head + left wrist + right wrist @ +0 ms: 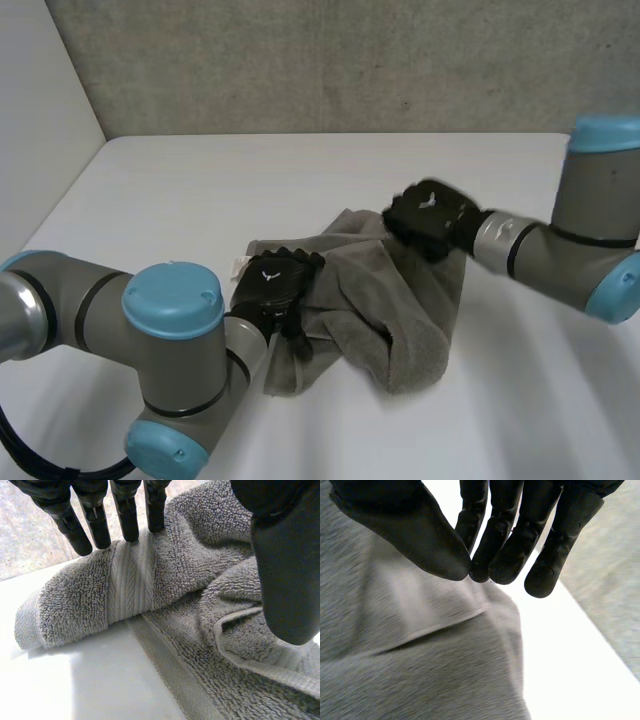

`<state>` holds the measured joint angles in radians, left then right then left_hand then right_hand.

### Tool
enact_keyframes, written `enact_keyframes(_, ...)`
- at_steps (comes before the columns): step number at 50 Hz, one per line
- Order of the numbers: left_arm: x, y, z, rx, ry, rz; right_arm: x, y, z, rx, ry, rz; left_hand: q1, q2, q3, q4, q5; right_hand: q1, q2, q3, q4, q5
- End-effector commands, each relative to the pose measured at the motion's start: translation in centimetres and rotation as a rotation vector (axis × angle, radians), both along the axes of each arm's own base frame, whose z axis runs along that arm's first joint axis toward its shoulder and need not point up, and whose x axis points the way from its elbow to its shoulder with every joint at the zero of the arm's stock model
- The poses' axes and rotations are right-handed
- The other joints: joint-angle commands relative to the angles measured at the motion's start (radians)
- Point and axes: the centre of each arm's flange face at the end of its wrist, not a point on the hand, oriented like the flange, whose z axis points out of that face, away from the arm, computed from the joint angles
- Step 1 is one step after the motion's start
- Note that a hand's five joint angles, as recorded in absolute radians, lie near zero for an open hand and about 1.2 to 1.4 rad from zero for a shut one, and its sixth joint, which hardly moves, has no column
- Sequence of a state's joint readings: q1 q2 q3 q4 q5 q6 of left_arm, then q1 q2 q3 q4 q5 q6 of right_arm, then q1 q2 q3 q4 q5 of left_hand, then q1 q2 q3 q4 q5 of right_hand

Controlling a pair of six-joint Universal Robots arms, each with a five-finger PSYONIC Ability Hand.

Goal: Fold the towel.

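Two hands at the crumpled grey terry towel [400,310], which lies bunched on the white table [200,190] between them. My right hand [428,220] has thumb and fingertips closed together but empty, just over the cloth. The towel lies heaped on the table below that hand. My left hand [275,285] is relaxed: straight fingers [127,515] rest on a rolled edge by the pale woven band [127,585]. The thumb [285,570] sits over the cloth on the other side, nothing clamped.

My read: the step in hand is opening the heap out, since there's no flat layer to fold yet. To do it well:
- Use the left hand as a flat anchor. Press down, don't grab.
- Take hold with the right hand, then draw it up and away from the left, so the hanging part unrolls instead of dragging the whole heap.
- The right hand has no pinch on the cloth yet. Terry is heavy and may slip out, so go slow.
- Can't tell whether the right hand is over a corner or mid-edge. Confirm before committing.
- Lay the cloth flat under the right hand, then regrip at the corners.
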<state>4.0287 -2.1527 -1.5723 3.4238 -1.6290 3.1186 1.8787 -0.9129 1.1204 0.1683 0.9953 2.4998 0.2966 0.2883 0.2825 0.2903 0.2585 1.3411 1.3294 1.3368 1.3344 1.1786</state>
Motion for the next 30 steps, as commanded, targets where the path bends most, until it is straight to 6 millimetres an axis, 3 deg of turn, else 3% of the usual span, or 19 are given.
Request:
enact_keyframes(1, 0.1, 0.4, 0.5, -0.009, 0.007, -0.005, -2.1, -2.3, 2.4, 0.007, -0.16, -0.191, -0.101, -0.092, -0.087, -0.094, -0.237, 0.055, 0.067, 0.059, 0.062, 0.043)
enact_keyframes(7, 0.0, 0.4, 0.8, -0.016, 0.013, -0.007, -2.7, -1.0, 1.4, 0.06, -0.139, -0.226, -0.101, -0.092, -0.087, -0.094, -0.237, 0.055, 0.067, 0.059, 0.062, 0.043)
enact_keyframes(9, 0.0, 0.4, 0.8, -0.016, 0.013, -0.007, -2.6, 0.5, 0.1, 0.076, -0.074, -0.168, -0.101, -0.092, -0.087, -0.094, -0.237, -0.992, -0.98, -0.988, -0.985, -1.004)
enact_keyframes(10, 0.0, 0.4, 0.8, -0.016, 0.013, -0.005, -2.6, 0.5, 0.1, 0.076, -0.073, -0.168, -0.101, -0.092, -0.087, -0.094, -0.237, -0.998, -0.986, -0.994, -0.991, -1.01)
enact_keyframes(11, 0.1, 0.4, 0.9, -0.018, 0.013, -0.004, -2.6, 1.0, -0.5, 0.073, -0.041, -0.143, -0.101, -0.092, -0.087, -0.094, -0.237, -1.167, -1.155, -1.162, -1.16, -1.179)
enact_keyframes(23, 1.7, 1.9, 2.1, -0.011, 0.004, 0.005, -1.5, 1.6, -2.9, 0.063, 0.033, -0.063, -0.086, -0.078, -0.072, -0.08, -0.223, -1.142, -1.13, -1.137, -1.135, -1.154)
enact_keyframes(25, 2.3, 2.5, 2.0, 0.001, -0.006, 0.008, 0.1, 1.9, -3.8, 0.065, 0.044, -0.017, -0.08, -0.072, -0.066, -0.074, -0.217, -1.136, -1.124, -1.131, -1.129, -1.148)
enact_keyframes(30, 3.1, 3.5, 1.2, 0.031, -0.029, 0.003, 0.9, 2.2, -5.2, 0.075, 0.104, 0.035, -0.08, -0.072, -0.066, -0.074, -0.217, -1.066, -1.054, -1.061, -1.059, -1.078)
